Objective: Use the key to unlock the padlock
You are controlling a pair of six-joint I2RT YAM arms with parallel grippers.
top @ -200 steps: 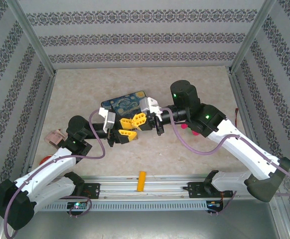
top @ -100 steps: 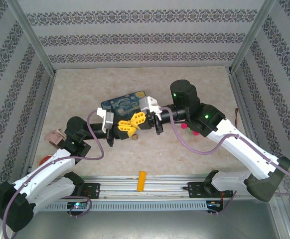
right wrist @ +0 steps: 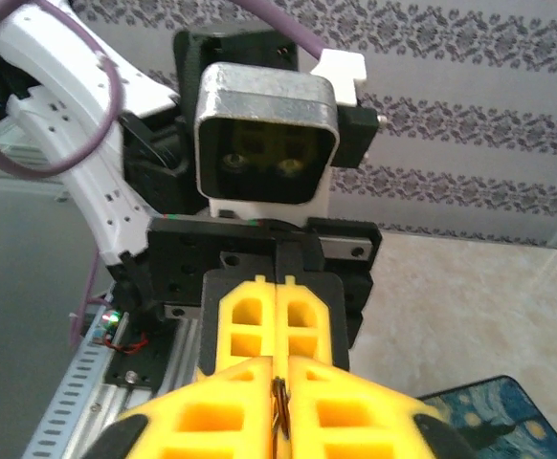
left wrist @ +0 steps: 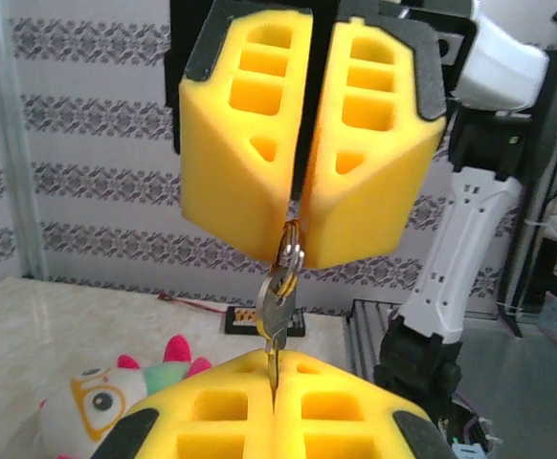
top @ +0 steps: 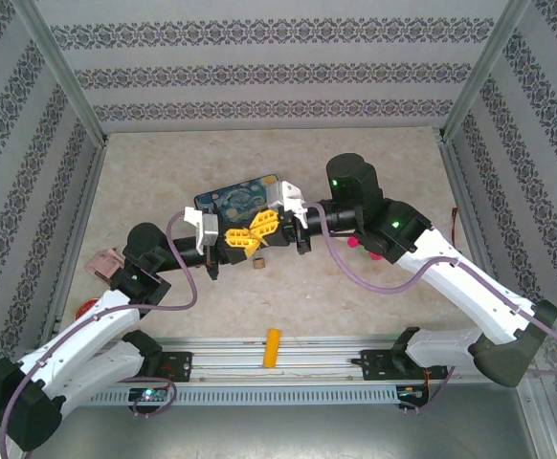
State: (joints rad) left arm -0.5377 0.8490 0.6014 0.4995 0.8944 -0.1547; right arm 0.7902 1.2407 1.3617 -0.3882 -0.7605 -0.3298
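We see left gripper (left wrist: 274, 384) clamped tight on key (left wrist: 275, 313); right gripper (left wrist: 295, 234), fingers nearly together, pinches its ring (left wrist: 291, 254); padlock (top: 256, 260) apart, close by.

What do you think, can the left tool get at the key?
Probably yes: the key dangles below the right tool, its tip already between the left tool's shut fingers, nothing blocking.

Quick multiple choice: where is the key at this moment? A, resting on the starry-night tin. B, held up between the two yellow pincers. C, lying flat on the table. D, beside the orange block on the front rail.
B: in the left wrist view the key hangs by its ring from the right pincer above, and its tip sits in the seam of the shut left pincer below.
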